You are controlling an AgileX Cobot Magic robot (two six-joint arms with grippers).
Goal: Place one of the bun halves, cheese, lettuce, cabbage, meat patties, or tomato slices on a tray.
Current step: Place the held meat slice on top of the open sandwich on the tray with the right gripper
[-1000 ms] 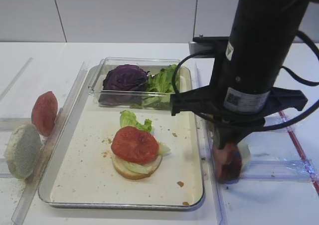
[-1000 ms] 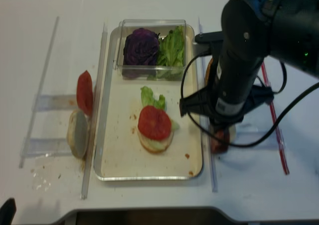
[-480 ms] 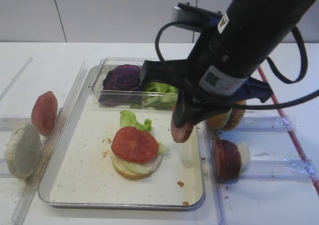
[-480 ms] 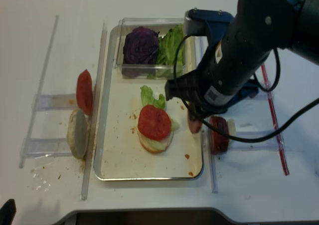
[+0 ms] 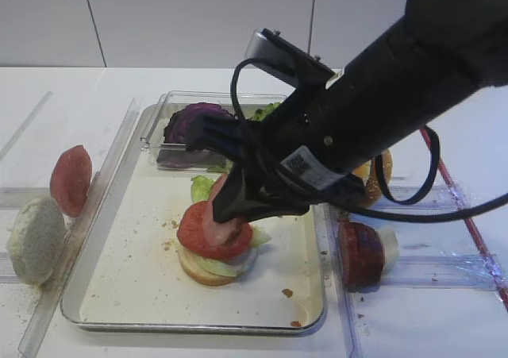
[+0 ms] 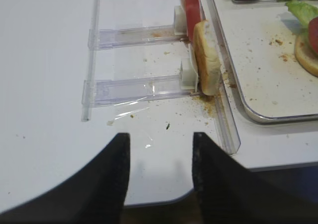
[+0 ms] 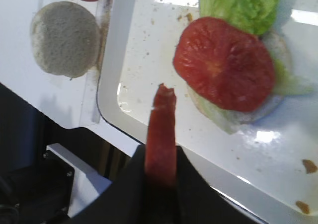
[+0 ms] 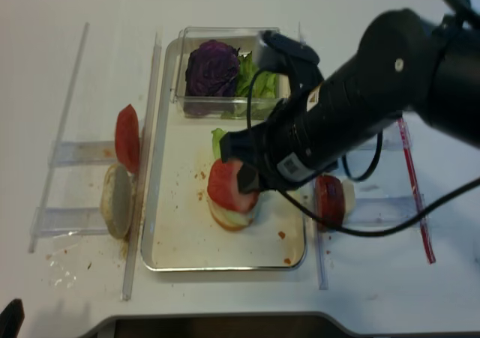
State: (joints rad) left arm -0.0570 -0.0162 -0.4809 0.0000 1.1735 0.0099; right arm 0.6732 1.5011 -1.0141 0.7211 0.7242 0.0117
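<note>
- Since the earlier frames the right gripper (image 7: 160,177) has swung left from the rack beside the tray, carrying a meat patty (image 7: 161,134), and now hangs over the tomato slice (image 7: 224,62) that tops the stack on the tray (image 5: 143,279).
- Its jaws are clamped on the patty's upper part, holding it on edge; in the wrist view the slice juts out thin from the fingers, above the tray's near-left area, just left of the tomato.
- The left gripper (image 6: 159,174) sits apart with its jaws spread and nothing between them, near the left rack where a pale bun half (image 6: 206,57) and another red slice stand.
- Risk, as I judge it: released on edge, the patty may tip or roll off the glossy tomato onto the crumbed tray, or nudge the stack off its bottom bun.
- A low approach could drag the tomato sideways.
- The patty looks dark red along its rim, slightly ragged at the lower edge, stiff enough to jut out without drooping.
- Another patty (image 5: 361,253) waits upright in the right rack.
</note>
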